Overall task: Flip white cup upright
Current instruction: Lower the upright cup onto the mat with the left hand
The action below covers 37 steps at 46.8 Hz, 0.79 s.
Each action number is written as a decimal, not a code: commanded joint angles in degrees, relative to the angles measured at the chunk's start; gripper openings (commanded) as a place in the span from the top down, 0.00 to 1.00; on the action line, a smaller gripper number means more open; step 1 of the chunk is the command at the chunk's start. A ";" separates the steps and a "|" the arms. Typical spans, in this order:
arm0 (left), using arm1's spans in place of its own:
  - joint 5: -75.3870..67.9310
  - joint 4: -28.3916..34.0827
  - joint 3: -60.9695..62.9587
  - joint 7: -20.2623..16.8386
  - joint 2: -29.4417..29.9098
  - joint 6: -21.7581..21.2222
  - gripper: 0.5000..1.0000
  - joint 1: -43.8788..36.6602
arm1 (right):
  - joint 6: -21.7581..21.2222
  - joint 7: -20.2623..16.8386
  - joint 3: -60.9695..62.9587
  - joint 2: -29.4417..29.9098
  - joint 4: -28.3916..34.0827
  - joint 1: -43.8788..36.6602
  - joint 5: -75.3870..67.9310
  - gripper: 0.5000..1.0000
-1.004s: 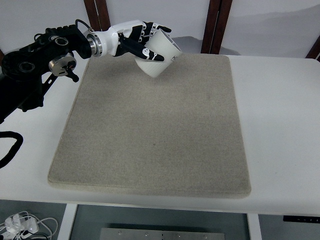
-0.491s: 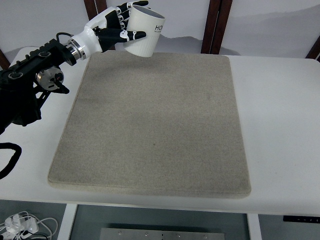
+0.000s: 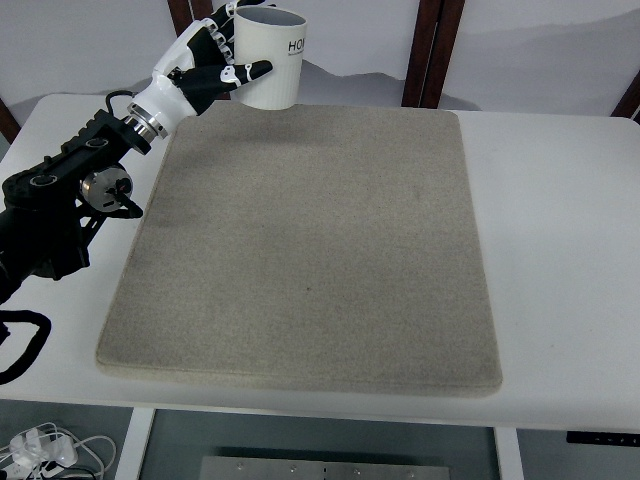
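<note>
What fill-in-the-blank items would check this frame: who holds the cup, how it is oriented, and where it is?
1. The white cup is gripped by the robot's ____ hand.
2. The cup's open mouth faces ____.
3. The cup is held at the far-left corner of the ____ mat.
4. The mat lies on a ____ table.

Missing words: left; up; grey; white

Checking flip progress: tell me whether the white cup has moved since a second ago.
Yes. The white cup went left and up-picture from over the mat's far edge, now upright.
</note>
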<state>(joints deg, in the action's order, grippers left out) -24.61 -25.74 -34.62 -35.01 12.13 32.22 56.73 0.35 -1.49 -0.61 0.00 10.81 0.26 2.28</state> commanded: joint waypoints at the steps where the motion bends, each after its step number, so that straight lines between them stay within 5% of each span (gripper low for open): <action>1: -0.09 0.43 0.17 0.01 -0.17 -0.31 0.68 -0.57 | 0.00 0.00 0.00 0.00 0.00 0.00 0.00 0.10; 21: -0.79 2.19 0.78 0.01 -1.32 -4.26 0.67 -3.38 | 0.00 0.00 0.00 0.00 0.00 0.00 0.00 0.10; 28: -1.14 2.36 1.48 0.01 -2.72 -7.69 0.61 -3.91 | 0.00 0.00 0.00 0.00 0.00 0.00 0.00 0.10; 37: -2.98 2.28 4.12 0.01 -3.78 -12.09 0.66 -4.70 | 0.00 0.00 0.00 0.00 0.00 0.00 0.00 0.10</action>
<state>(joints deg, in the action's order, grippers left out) -27.20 -23.42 -30.83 -35.01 8.62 21.16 52.13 0.35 -1.50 -0.61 0.00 10.81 0.26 2.28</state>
